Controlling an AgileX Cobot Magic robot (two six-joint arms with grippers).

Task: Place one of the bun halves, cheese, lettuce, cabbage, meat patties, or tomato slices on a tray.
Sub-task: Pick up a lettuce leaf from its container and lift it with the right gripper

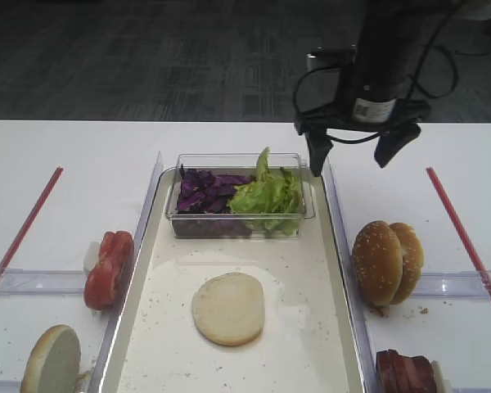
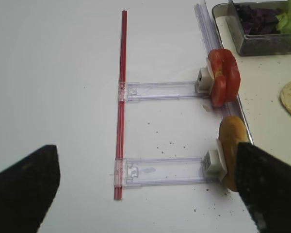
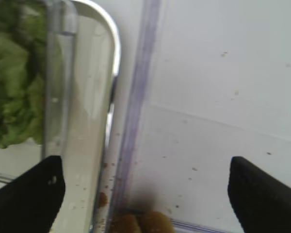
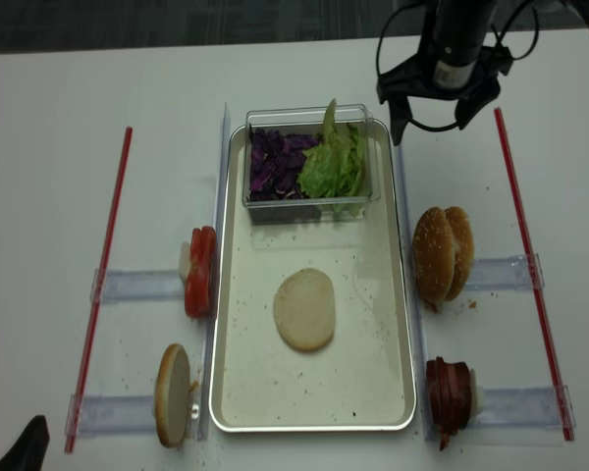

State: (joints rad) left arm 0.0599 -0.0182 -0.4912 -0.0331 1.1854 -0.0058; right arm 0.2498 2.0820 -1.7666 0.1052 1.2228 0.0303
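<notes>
The bun half (image 1: pixel 227 308) lay flat, cut side up, near the middle of the tray (image 1: pixel 335 270), so one ingredient was already down and the step in hand looked like fetching another. At the near right corner, off the tray, the meat patties (image 1: pixel 405 372) stood on edge in their holder; on the near left another bun half (image 1: pixel 51 359) stood upright, with the tomato slices (image 1: pixel 109 268) just beyond it against the tray's left wall. On the right, the sesame bun halves (image 1: pixel 386 261) stood side by side on a clear rail, just outside the tray.

Farther back, a clear tub (image 1: pixel 307 205) at the tray's far end held purple cabbage (image 1: pixel 204 189) on the left and lettuce (image 1: pixel 268 194) on the right. Farthest of all, the right gripper (image 1: pixel 360 154) hung above the desk (image 1: pixel 409 188) beside the tub's right corner, jaws spread wide and holding nothing. The left gripper (image 2: pixel 150 189) stood open too, empty, over bare desk well left of the tomato.

Doing it well probably meant bringing the right gripper straight down over one piece, jaws either side of it, and clearing the tray's rim before lowering it onto a bare patch or the bun. Soft lettuce would likely need a light pinch.
</notes>
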